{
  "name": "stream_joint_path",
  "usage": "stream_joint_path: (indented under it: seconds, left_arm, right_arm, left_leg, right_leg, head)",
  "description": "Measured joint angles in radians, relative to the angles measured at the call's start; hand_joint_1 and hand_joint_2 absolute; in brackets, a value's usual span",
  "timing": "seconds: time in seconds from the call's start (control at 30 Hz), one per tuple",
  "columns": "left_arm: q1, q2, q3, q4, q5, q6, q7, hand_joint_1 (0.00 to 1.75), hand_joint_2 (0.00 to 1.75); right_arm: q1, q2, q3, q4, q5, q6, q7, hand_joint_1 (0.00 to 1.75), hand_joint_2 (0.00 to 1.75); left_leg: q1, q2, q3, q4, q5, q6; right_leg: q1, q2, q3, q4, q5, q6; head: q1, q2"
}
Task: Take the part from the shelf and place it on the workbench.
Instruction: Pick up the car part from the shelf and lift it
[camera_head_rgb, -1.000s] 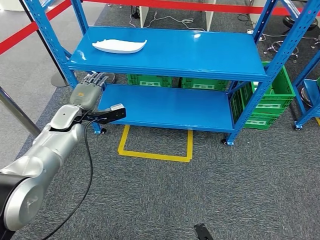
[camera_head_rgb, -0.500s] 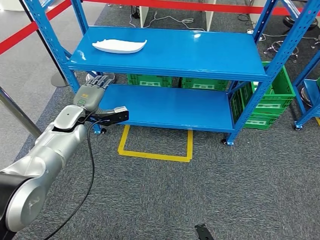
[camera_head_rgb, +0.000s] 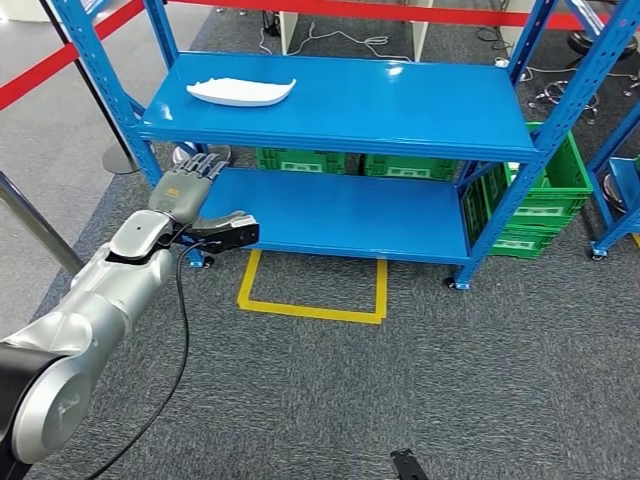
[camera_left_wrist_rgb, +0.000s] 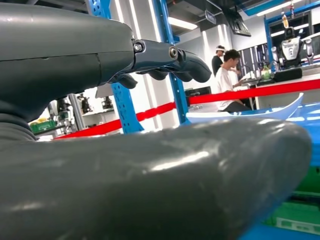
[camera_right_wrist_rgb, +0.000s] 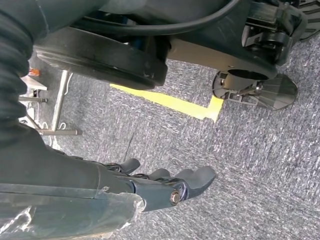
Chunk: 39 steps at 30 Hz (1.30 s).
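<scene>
Head view: my left hand (camera_head_rgb: 183, 187) is raised in front of the blue shelf (camera_head_rgb: 340, 140), fingers straight and a bit apart, holding nothing, just below the top board's front-left corner. The white part (camera_head_rgb: 241, 92) lies flat on the top board, near its left end, apart from my hand. Its long axis runs left-right along the board; pointed tip faces right, ragged end left. Green crates (camera_head_rgb: 551, 195) sit behind/under the shelf, white labels too small to read. Yellow tape square (camera_head_rgb: 311, 290) on carpet in front.

Left wrist view adds: thumb (camera_left_wrist_rgb: 158, 180) up close, part (camera_left_wrist_rgb: 245, 114) edge-on past it, red barrier tape (camera_left_wrist_rgb: 211, 97), a seated person (camera_left_wrist_rgb: 228, 82) far back.

Right wrist view: my right hand (camera_right_wrist_rgb: 166, 187) hangs over grey carpet (camera_right_wrist_rgb: 264, 165), fingers out straight, empty. No readable writing anywhere.
</scene>
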Motion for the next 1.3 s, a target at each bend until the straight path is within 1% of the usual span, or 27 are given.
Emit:
stream_joint_path:
  seconds: [0.07, 0.1, 0.13, 0.23, 0.27, 0.3, 0.33, 0.37, 0.4, 0.43, 0.47, 0.57, 0.63, 0.67, 0.73, 0.77, 0.8, 0.83, 0.9, 0.93, 0.97, 1.07, 1.13, 1.17, 1.23, 1.27, 1.3]
  left_arm:
    - [-0.003, 0.000, 0.000, 0.000, 0.000, 0.000, 0.000, 0.00, 0.00]
    - [-0.005, -0.001, -0.001, 0.000, 0.000, 0.000, 0.000, 0.00, 0.00]
    - [-0.007, -0.002, -0.001, 0.000, 0.000, 0.000, 0.000, 0.00, 0.00]
    - [-0.009, -0.007, -0.001, 0.001, 0.000, -0.001, 0.000, 0.00, 0.00]
    - [-0.008, -0.008, -0.001, 0.001, 0.000, -0.001, 0.000, 0.00, 0.00]
    - [-0.007, -0.008, -0.001, 0.002, 0.000, -0.001, 0.000, 0.00, 0.00]
    - [-0.006, -0.009, -0.002, 0.003, 0.000, -0.002, 0.000, 0.00, 0.00]
    - [-0.006, -0.010, -0.002, 0.003, 0.000, -0.002, 0.000, 0.00, 0.00]
    - [-0.008, -0.010, -0.002, 0.003, 0.000, -0.002, 0.000, 0.00, 0.00]
    - [-0.009, -0.010, -0.002, 0.003, 0.000, -0.002, 0.001, 0.00, 0.00]
    - [-0.010, -0.010, -0.002, 0.003, 0.000, -0.002, 0.001, 0.00, 0.00]
    - [-0.010, -0.010, -0.002, 0.003, -0.001, -0.003, 0.001, 0.00, 0.00]
    - [-0.012, -0.011, -0.003, 0.003, 0.000, -0.003, 0.001, 0.00, 0.00]
    - [-0.013, -0.012, -0.003, 0.003, 0.000, -0.003, 0.001, 0.00, 0.00]
    - [-0.012, -0.012, -0.004, 0.004, 0.000, -0.004, 0.002, 0.00, 0.00]
    - [-0.011, -0.012, -0.004, 0.005, -0.001, -0.005, 0.003, 0.00, 0.00]
    - [-0.009, -0.011, -0.004, 0.006, -0.001, -0.005, 0.003, 0.00, 0.00]
    - [-0.009, -0.011, -0.004, 0.006, -0.001, -0.005, 0.003, 0.00, 0.00]
    - [-0.013, -0.011, -0.004, 0.006, -0.001, -0.005, 0.003, 0.00, 0.00]
    - [-0.016, -0.011, -0.004, 0.006, -0.001, -0.006, 0.003, 0.00, 0.00]
    - [-0.019, -0.011, -0.005, 0.006, -0.002, -0.006, 0.003, 0.00, 0.00]
    - [-0.021, -0.013, -0.005, 0.006, -0.003, -0.008, 0.003, 0.00, 0.00]
    - [-0.022, -0.014, -0.005, 0.006, -0.003, -0.009, 0.003, 0.00, 0.00]
    - [-0.023, -0.015, -0.006, 0.006, -0.003, -0.010, 0.003, 0.00, 0.00]
    - [-0.022, -0.019, -0.008, 0.007, -0.004, -0.014, 0.003, 0.00, 0.00]
    - [-0.019, -0.021, -0.010, 0.007, -0.005, -0.017, 0.003, 0.00, 0.00]
    - [-0.016, -0.022, -0.012, 0.008, -0.006, -0.019, 0.003, 0.00, 0.00]
  right_arm:
    - [-0.001, 0.000, 0.000, 0.000, 0.000, 0.000, -0.001, 0.00, 1.75]
    - [-0.001, 0.000, 0.000, 0.000, 0.000, 0.000, -0.002, 0.00, 1.75]
    - [-0.001, 0.000, 0.000, 0.000, 0.000, 0.000, -0.002, 0.00, 1.75]
    - [0.002, 0.000, 0.000, 0.000, -0.001, 0.000, -0.004, 0.00, 1.75]
    - [0.002, 0.000, -0.001, 0.000, -0.001, -0.001, -0.004, 0.00, 1.75]
    - [0.002, 0.000, -0.001, 0.000, -0.001, -0.001, -0.005, 0.00, 1.75]
    - [0.001, -0.001, -0.001, 0.000, -0.001, -0.001, -0.005, 0.00, 1.75]
    - [0.001, -0.001, -0.001, 0.000, -0.001, -0.001, -0.005, 0.00, 1.75]
    - [0.003, -0.001, -0.001, 0.000, -0.001, -0.001, -0.004, 0.00, 1.75]
    - [0.004, 0.000, -0.001, 0.001, -0.001, -0.001, -0.004, 0.00, 1.75]
    - [0.006, 0.001, -0.001, 0.002, -0.001, -0.001, -0.004, 0.00, 1.75]
    - [0.007, 0.002, -0.002, 0.003, 0.000, -0.001, -0.004, 0.00, 1.75]
    - [0.006, 0.002, -0.002, 0.002, 0.000, -0.001, -0.004, 0.00, 1.75]
    - [0.005, 0.002, -0.002, 0.002, 0.000, -0.001, -0.004, 0.00, 1.75]
    - [0.004, 0.002, -0.002, 0.002, 0.000, -0.001, -0.004, 0.00, 1.75]
    - [0.004, 0.002, -0.002, 0.002, 0.000, -0.001, -0.004, 0.00, 1.75]
    - [0.005, 0.002, -0.003, 0.002, 0.000, -0.001, -0.004, 0.00, 1.75]
    - [0.005, 0.002, -0.003, 0.002, 0.000, -0.001, -0.005, 0.00, 1.75]
    - [0.005, 0.002, -0.003, 0.002, 0.000, -0.001, -0.005, 0.00, 1.75]
    - [0.005, 0.002, -0.003, 0.003, -0.001, -0.001, -0.005, 0.00, 1.75]
    - [0.005, 0.002, -0.003, 0.003, -0.001, -0.001, -0.006, 0.00, 1.75]
    - [0.004, 0.002, -0.003, 0.003, -0.003, -0.001, -0.006, 0.00, 1.75]
    - [0.003, 0.002, -0.004, 0.003, -0.004, -0.002, -0.008, 0.00, 1.75]
    - [0.004, 0.002, -0.005, 0.003, -0.005, -0.002, -0.009, 0.00, 1.75]
    - [0.004, 0.002, -0.008, 0.003, -0.007, -0.002, -0.010, 0.00, 1.75]
    - [0.003, 0.002, -0.010, 0.003, -0.008, -0.002, -0.012, 0.00, 1.75]
    - [0.002, 0.002, -0.012, 0.003, -0.009, -0.003, -0.013, 0.00, 1.75]
  left_leg:
    - [0.003, -0.002, 0.004, -0.011, 0.004, 0.008]
    - [0.005, -0.003, 0.008, -0.017, 0.006, 0.012]
    - [0.009, -0.004, 0.012, -0.023, 0.009, 0.015]
    - [0.011, -0.010, 0.014, -0.024, 0.007, 0.018]
    - [0.012, -0.012, 0.015, -0.024, 0.005, 0.017]
    - [0.013, -0.015, 0.017, -0.023, 0.003, 0.014]
    - [0.016, -0.018, 0.021, -0.022, -0.001, 0.009]
    - [0.019, -0.022, 0.025, -0.019, -0.006, 0.002]
    - [0.021, -0.025, 0.025, -0.014, -0.012, -0.007]
    - [0.021, -0.029, 0.023, -0.007, -0.017, -0.014]
    - [0.020, -0.031, 0.019, -0.003, -0.019, -0.021]
    - [0.021, -0.033, 0.012, -0.001, -0.020, -0.032]
    - [0.022, -0.030, -0.006, 0.038, -0.043, -0.040]
    - [0.022, -0.028, -0.032, 0.087, -0.065, -0.043]
    - [0.022, -0.027, -0.111, 0.224, -0.110, -0.045]
    - [0.022, -0.027, -0.145, 0.274, -0.117, -0.045]
    - [0.021, -0.027, -0.165, 0.292, -0.105, -0.042]
    - [0.021, -0.027, -0.165, 0.270, -0.074, -0.039]
    - [0.017, -0.026, -0.121, 0.148, 0.016, -0.028]
    - [0.015, -0.024, -0.094, 0.085, 0.043, -0.023]
    - [0.013, -0.023, -0.074, 0.040, 0.053, -0.021]
    - [0.013, -0.024, -0.058, 0.005, 0.036, -0.016]
    - [0.016, -0.025, -0.050, -0.001, 0.033, -0.006]
    - [0.018, -0.026, -0.045, -0.004, 0.031, -0.002]
    - [0.016, -0.028, -0.039, -0.003, 0.025, 0.005]
    - [0.015, -0.028, -0.035, -0.003, 0.022, 0.007]
    - [0.014, -0.029, -0.031, -0.003, 0.018, 0.008]
  right_leg:
    - [-0.001, 0.001, -0.001, 0.000, -0.003, 0.007]
    - [-0.001, 0.007, -0.007, 0.014, -0.012, 0.011]
    - [-0.002, 0.015, -0.025, 0.049, -0.030, 0.014]
    - [-0.006, 0.030, -0.134, 0.244, -0.102, 0.021]
    - [-0.007, 0.030, -0.162, 0.284, -0.104, 0.024]
    - [-0.010, 0.030, -0.172, 0.286, -0.086, 0.026]
    - [-0.013, 0.030, -0.162, 0.246, -0.048, 0.030]
    - [-0.018, 0.030, -0.139, 0.179, -0.003, 0.035]
    - [-0.021, 0.033, -0.111, 0.116, 0.028, 0.040]
    - [-0.024, 0.037, -0.090, 0.066, 0.045, 0.039]
    - [-0.025, 0.040, -0.079, 0.040, 0.047, 0.034]
    - [-0.022, 0.045, -0.080, 0.037, 0.033, 0.005]
    - [-0.022, 0.045, -0.075, 0.037, 0.028, -0.011]
    - [-0.023, 0.045, -0.071, 0.037, 0.026, -0.017]
    - [-0.022, 0.044, -0.066, 0.036, 0.020, -0.025]
    - [-0.021, 0.044, -0.063, 0.036, 0.018, -0.027]
    - [-0.021, 0.045, -0.059, 0.036, 0.015, -0.028]
    - [-0.020, 0.045, -0.054, 0.036, 0.011, -0.028]
    - [-0.020, 0.045, -0.043, 0.036, 0.003, -0.023]
    - [-0.017, 0.046, -0.040, 0.037, -0.001, -0.019]
    - [-0.015, 0.046, -0.040, 0.037, -0.005, -0.015]
    - [-0.013, 0.044, -0.040, 0.032, -0.011, 0.001]
    - [-0.014, 0.042, -0.049, 0.056, -0.030, 0.010]
    - [-0.013, 0.042, -0.069, 0.098, -0.051, 0.012]
    - [-0.012, 0.043, -0.137, 0.227, -0.101, 0.014]
    - [-0.012, 0.043, -0.171, 0.280, -0.112, 0.015]
    - [-0.011, 0.042, -0.191, 0.304, -0.105, 0.016]
  head:
    - [0.000, 0.000]
    - [0.001, 0.000]
    - [0.002, 0.000]
    - [0.004, 0.000]
    - [0.005, 0.000]
    - [0.005, 0.000]
    - [0.005, 0.000]
    - [0.005, 0.000]
    - [0.007, 0.000]
    - [0.010, 0.000]
    - [0.010, 0.000]
    - [0.004, 0.000]
    - [0.002, 0.000]
    - [0.000, 0.000]
    - [-0.001, 0.000]
    - [-0.002, 0.000]
    - [-0.002, 0.000]
    - [-0.002, 0.000]
    - [-0.003, 0.000]
    - [-0.004, 0.000]
    - [-0.004, 0.000]
    - [-0.004, 0.000]
    - [-0.002, 0.000]
    - [-0.001, 0.000]
    - [0.001, 0.000]
    - [0.000, 0.000]
    - [0.000, 0.000]
